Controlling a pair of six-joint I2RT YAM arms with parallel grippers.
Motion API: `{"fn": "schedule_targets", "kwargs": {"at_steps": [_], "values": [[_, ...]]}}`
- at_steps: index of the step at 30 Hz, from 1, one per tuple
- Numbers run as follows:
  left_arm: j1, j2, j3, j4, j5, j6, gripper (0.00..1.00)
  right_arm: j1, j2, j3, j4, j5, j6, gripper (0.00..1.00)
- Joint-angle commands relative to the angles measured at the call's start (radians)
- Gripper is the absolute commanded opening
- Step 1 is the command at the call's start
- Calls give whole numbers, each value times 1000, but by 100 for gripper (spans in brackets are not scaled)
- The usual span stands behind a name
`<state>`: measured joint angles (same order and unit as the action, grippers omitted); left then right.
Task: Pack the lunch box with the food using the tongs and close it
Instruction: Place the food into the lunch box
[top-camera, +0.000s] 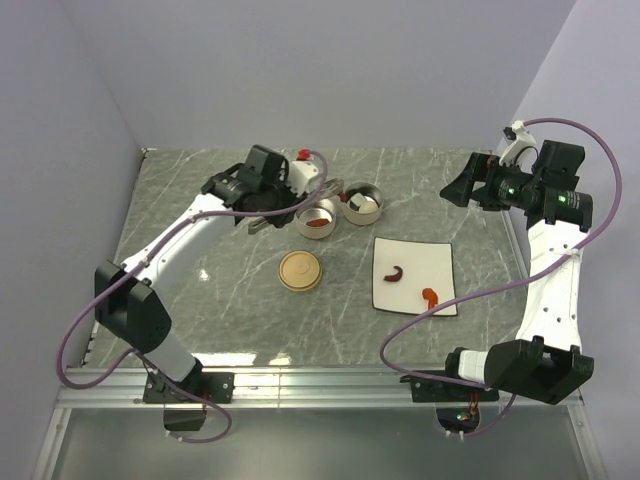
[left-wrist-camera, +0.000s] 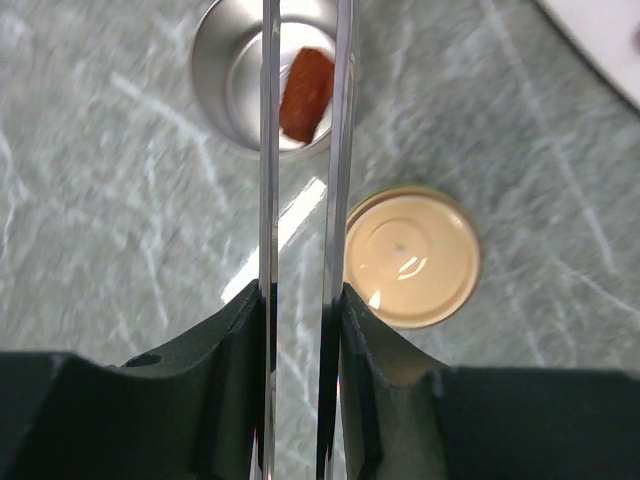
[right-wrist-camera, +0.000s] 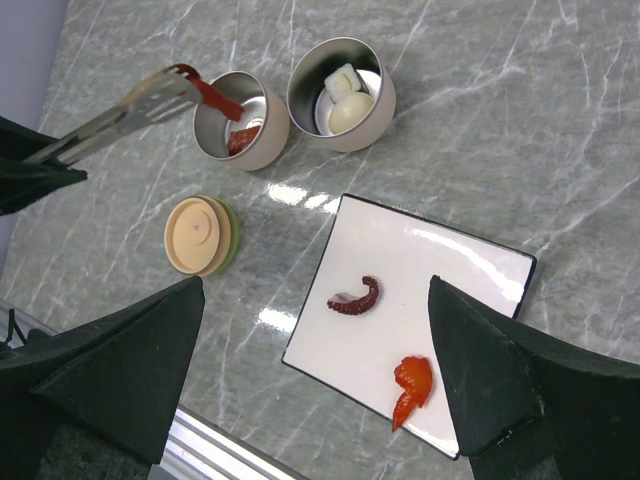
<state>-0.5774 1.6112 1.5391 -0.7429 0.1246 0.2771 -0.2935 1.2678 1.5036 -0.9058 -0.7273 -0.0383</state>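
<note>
At the far middle of the table (top-camera: 240, 312), the left gripper (left-wrist-camera: 303, 310) is clenched around the tongs (right-wrist-camera: 110, 117). It squeezes their arms nearly parallel so the tips pinch a red bit (right-wrist-camera: 212, 97) just above the left tin (right-wrist-camera: 265, 145), seemingly to drop it beside the sausage (left-wrist-camera: 307, 82) inside. The neighbouring tin (right-wrist-camera: 372, 128), just beside it, holds the egg (right-wrist-camera: 350, 113) and a white piece (right-wrist-camera: 342, 78). Two curved pieces (right-wrist-camera: 355, 298) (right-wrist-camera: 412, 387) lie on the plate (right-wrist-camera: 440, 270), nearer the right arm. The lid (right-wrist-camera: 198, 235) lies apart, blocking neither tin. The right gripper (top-camera: 458, 187) hangs released at the far right, clear of the work.
</note>
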Motion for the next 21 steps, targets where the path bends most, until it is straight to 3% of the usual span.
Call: {"fn": "schedule_targets", "kwargs": {"at_steps": [1,8,16,21], "values": [[43,-65,-36,50,0,19,26,-9,-8,18,10,-17,-2,100],[126,-74,-111,60,-16,50,26,-9,-11,10,10,-12,-2,100],[140,-71,-165,66,-23,65,27,-9,-5,10,10,-14,-2,100],[140,-21,-131,50,-40,70,38,-9,-2,14,8,-15,-3,100]]}}
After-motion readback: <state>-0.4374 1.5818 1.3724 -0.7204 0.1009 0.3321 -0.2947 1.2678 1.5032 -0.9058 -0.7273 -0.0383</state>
